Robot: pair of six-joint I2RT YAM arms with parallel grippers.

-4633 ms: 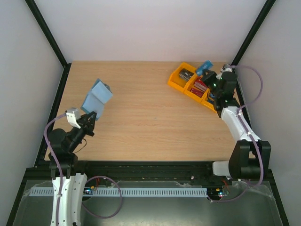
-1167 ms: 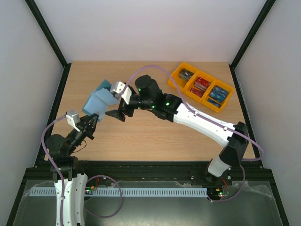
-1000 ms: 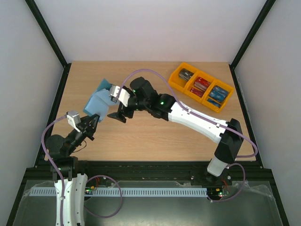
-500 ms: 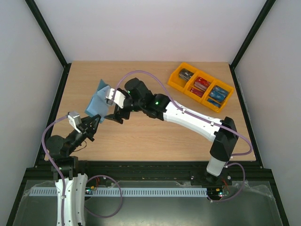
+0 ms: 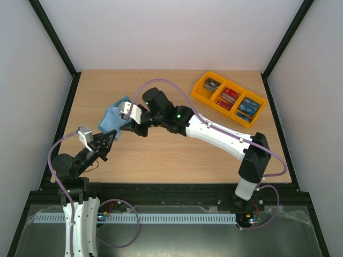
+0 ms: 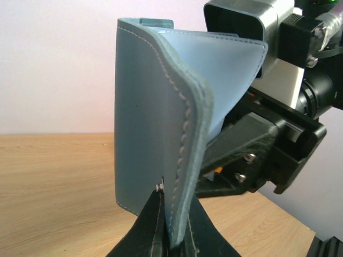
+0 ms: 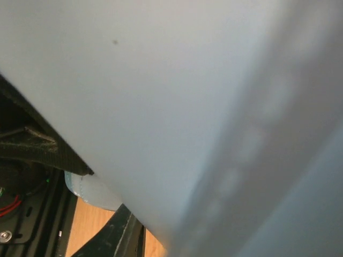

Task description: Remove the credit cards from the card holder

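Observation:
The teal-blue card holder (image 5: 111,119) stands open like a book, pinched at its bottom edge by my left gripper (image 5: 106,140), which is shut on it (image 6: 172,238). In the left wrist view its grey-blue cover (image 6: 144,118) fills the middle. My right gripper (image 5: 125,125) is pushed in against the lighter inner flap; its black fingers (image 6: 244,136) show just behind the flap, slightly apart. The right wrist view is filled by the pale blue wallet face (image 7: 177,96), with one black finger (image 7: 115,235) at the bottom. No card shows in the wallet. Credit cards (image 5: 229,97) lie in the orange tray.
The orange three-compartment tray (image 5: 199,91) sits at the back right with dark grey, red and blue cards in it. The right arm (image 5: 214,131) stretches diagonally across the wooden table (image 5: 177,155). Black frame posts stand at both sides.
The right arm swung from the tray across to the wallet and pushed its gripper in against it. The wallet tipped back and lower in the left gripper, which stayed put.

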